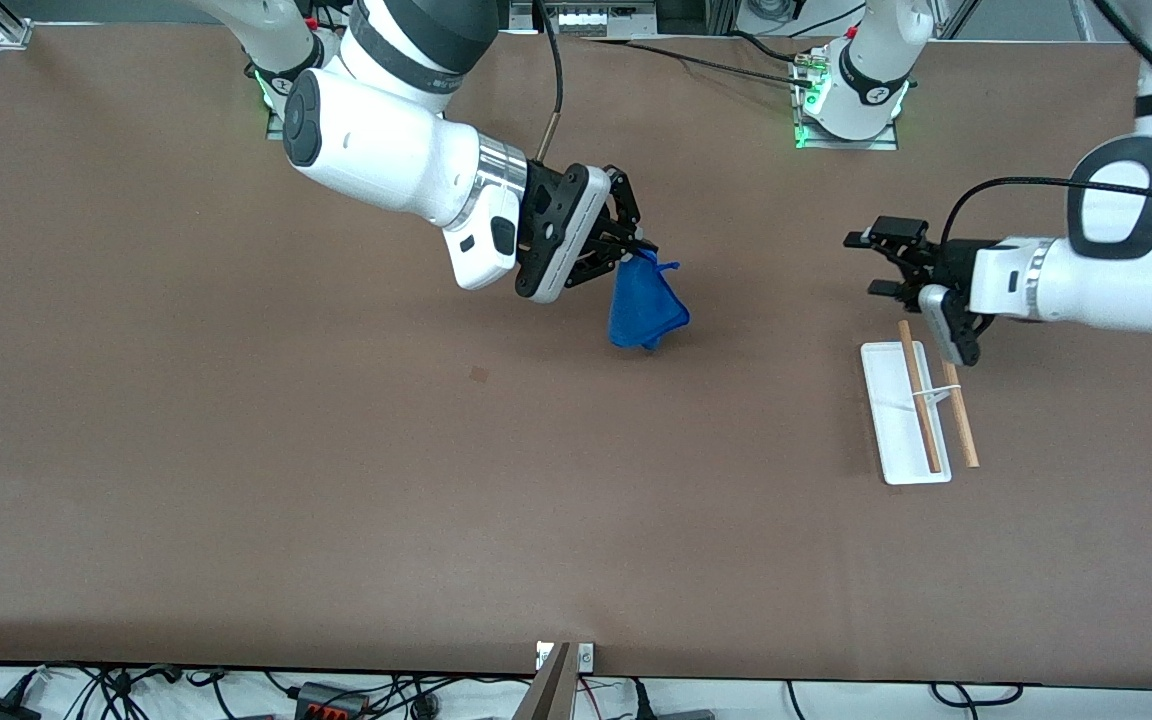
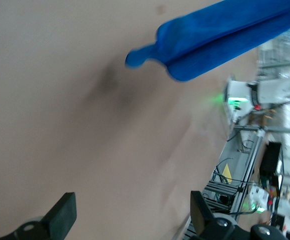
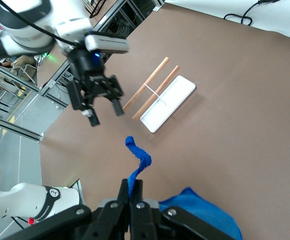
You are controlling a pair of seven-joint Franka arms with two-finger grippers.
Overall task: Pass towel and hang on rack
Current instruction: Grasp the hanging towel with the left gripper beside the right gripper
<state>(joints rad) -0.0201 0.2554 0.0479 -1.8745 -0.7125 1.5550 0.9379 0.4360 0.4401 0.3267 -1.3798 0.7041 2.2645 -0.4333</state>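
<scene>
My right gripper [image 1: 639, 247] is shut on a corner of the royal-blue towel [image 1: 644, 308], which hangs bunched below it over the middle of the table. In the right wrist view the closed fingertips [image 3: 133, 186] pinch the towel [image 3: 202, 212], and its loop tag [image 3: 137, 155] sticks out past them. My left gripper [image 1: 869, 264] is open and empty, up in the air beside the rack's end toward the arm bases. The rack [image 1: 891, 420] has a white base and two wooden rods [image 1: 921, 400]; it also shows in the right wrist view [image 3: 169, 100]. The left wrist view shows the towel [image 2: 224, 35] ahead of its open fingers [image 2: 62, 216].
The brown table [image 1: 336, 480] carries a small dark spot [image 1: 478, 374]. The arm bases [image 1: 851, 100] stand along the edge away from the front camera. Cables and a metal bracket [image 1: 564, 660] lie along the edge nearest that camera.
</scene>
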